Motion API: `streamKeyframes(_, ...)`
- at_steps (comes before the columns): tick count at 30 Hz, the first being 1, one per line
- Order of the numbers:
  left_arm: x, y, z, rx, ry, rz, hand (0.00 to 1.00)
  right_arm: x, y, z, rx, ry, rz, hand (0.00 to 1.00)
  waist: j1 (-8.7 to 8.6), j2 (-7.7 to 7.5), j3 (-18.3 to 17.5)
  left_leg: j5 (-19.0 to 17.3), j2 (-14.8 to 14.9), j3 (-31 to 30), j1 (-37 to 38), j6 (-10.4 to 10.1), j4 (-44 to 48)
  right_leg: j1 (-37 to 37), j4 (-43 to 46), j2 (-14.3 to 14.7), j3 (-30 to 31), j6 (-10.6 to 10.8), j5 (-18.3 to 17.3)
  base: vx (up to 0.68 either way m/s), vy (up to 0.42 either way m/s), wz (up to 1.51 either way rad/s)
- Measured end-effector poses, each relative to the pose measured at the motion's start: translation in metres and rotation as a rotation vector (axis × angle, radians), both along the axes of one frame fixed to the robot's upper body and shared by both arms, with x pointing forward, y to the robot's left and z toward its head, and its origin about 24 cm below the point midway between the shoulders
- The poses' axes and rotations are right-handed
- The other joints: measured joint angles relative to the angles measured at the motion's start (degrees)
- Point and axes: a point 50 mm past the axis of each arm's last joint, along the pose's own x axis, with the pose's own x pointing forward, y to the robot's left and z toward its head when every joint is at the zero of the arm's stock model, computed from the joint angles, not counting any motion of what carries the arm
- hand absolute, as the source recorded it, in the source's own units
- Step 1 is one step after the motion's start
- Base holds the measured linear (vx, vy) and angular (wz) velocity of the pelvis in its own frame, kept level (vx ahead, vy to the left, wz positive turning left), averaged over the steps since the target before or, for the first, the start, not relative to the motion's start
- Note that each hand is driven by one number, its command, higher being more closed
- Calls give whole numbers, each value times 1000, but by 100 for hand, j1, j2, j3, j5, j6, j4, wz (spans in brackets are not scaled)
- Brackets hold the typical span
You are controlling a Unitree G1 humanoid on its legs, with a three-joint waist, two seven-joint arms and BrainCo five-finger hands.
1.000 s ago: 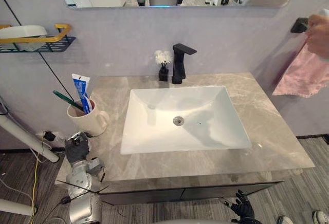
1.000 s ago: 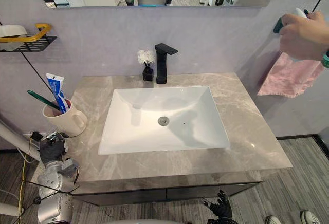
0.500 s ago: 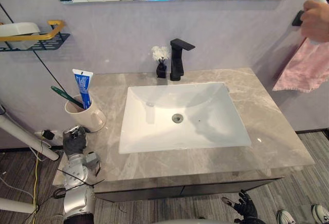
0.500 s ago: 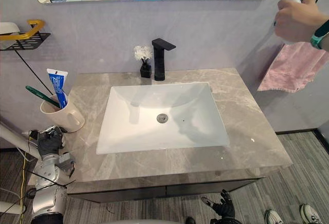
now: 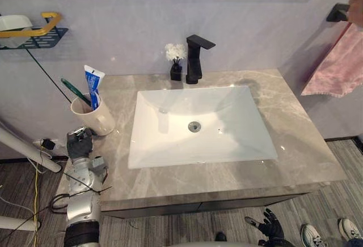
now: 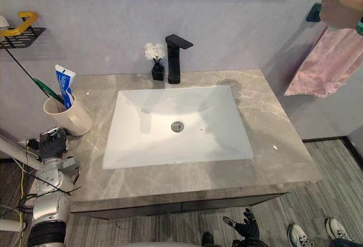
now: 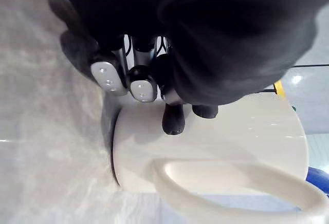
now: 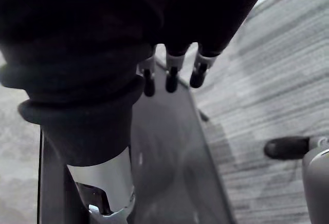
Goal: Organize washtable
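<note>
1. Washtable (image 5: 306, 145) with white sink (image 5: 227, 139): the top looks nearly tidy; my read is that the step in hand is pushing the mug at its left edge back toward the wall.
2. Pink towel (image 5: 334, 68) on the right wall, cut off by the frame edge; a person's hand (image 6: 340, 3) is at its rail; what that hand holds is unclear.
3. Mug (image 5: 91, 119): upright near the left rim, well apart from the sink; it holds a toothpaste tube (image 5: 92, 85) and a toothbrush (image 5: 74, 90); their lower ends are hidden inside.
4. Left hand (image 5: 79, 143): just in front of the mug; its fingers (image 7: 143, 88) are bent and close together, dark tips at the mug's wall near the base; nothing is wrapped or pinched; whether they touch it, I can't tell.
5. Next move, as I judge it: keep the fingers closed, go on pushing the mug back toward the wall, and keep it upright so the contents stay in.
6. Right hand (image 5: 267, 228): low, below the counter front, fingers spread, idle.
</note>
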Motion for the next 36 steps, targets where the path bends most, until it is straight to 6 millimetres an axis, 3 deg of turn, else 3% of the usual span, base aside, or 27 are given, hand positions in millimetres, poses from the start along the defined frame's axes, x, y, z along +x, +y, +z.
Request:
streamKeyframes(4,8,1,8,13,-22,-7,100,5,-1,1,-1,-10,-2,0,-10,-22,147,3,-9,44,-21,5,10,-20,-43,-2,37,11,61,-40,-19,-6)
streamKeyframes(30,20,-9,15,0,-65,-24,100,6,-1,1,-2,-13,-3,0,-36,-27,187,13,-16,47,-121,9,14,-76,-156,-2,30,-5,130,-3,-3,-1)
streamKeyframes(36,36,-13,23,-17,-94,-29,100,10,-1,2,-3,-23,-1,0,-91,-36,291,29,-16,40,-150,9,13,-102,-159,-2,20,-13,137,-5,-5,0)
